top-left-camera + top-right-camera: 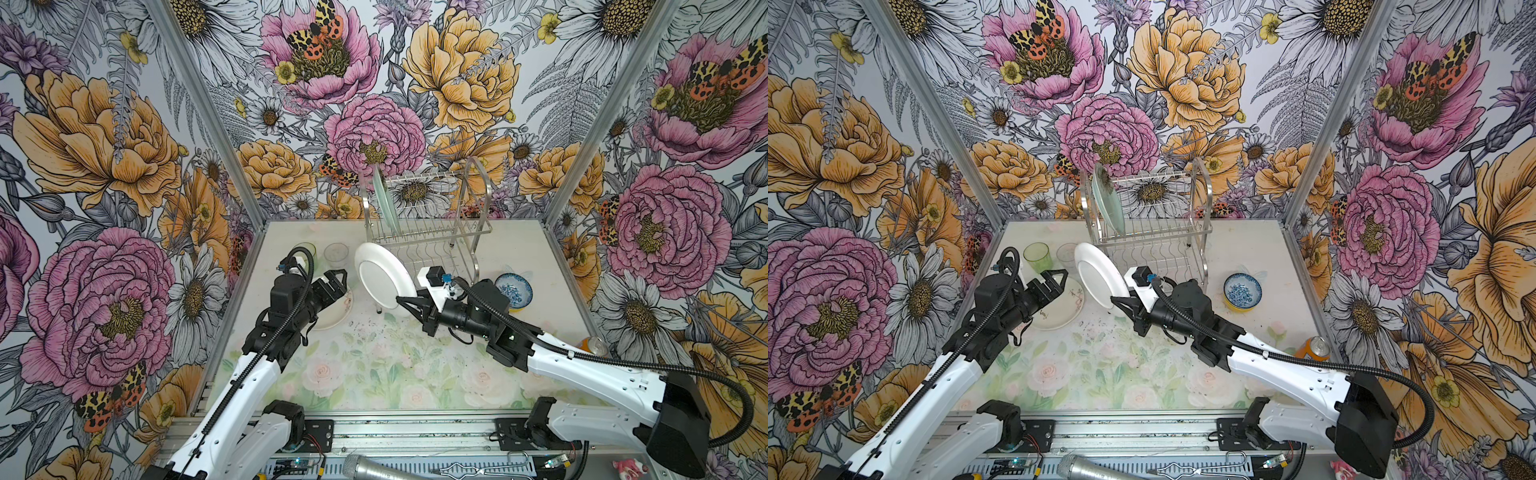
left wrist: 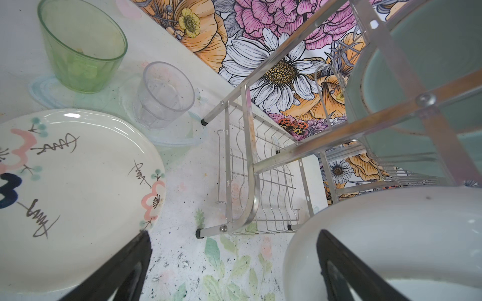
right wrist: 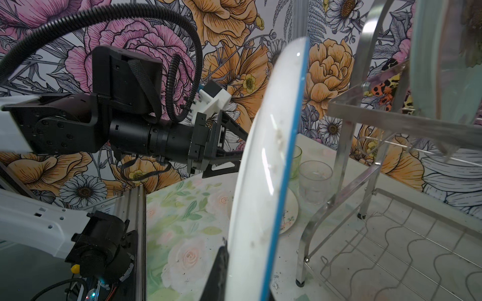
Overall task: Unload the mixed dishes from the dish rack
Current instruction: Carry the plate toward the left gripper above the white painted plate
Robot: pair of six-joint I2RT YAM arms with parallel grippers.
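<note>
My right gripper (image 1: 401, 301) (image 3: 242, 273) is shut on the lower rim of the white plate (image 1: 384, 274) (image 3: 268, 156), which it holds on edge just in front of the dish rack (image 1: 436, 232) (image 1: 1154, 232). A pale green plate (image 1: 384, 199) (image 1: 1108, 199) stands in the rack's upper tier. My left gripper (image 1: 338, 276) (image 2: 232, 242) is open and holds nothing, hovering over the cream plate (image 1: 1063, 307) (image 2: 78, 195) beside the white plate (image 2: 391, 229). On the table are the green tumbler (image 1: 1037, 255) (image 2: 80, 47) and the clear tumbler (image 1: 1066, 253) (image 2: 164, 96).
A blue-and-white bowl (image 1: 513, 289) (image 1: 1241, 291) sits in a yellow bowl (image 1: 1239, 308) to the right of the rack. An orange soda can (image 1: 592, 345) (image 1: 1314, 348) lies near the right wall. Floral walls close the table on three sides.
</note>
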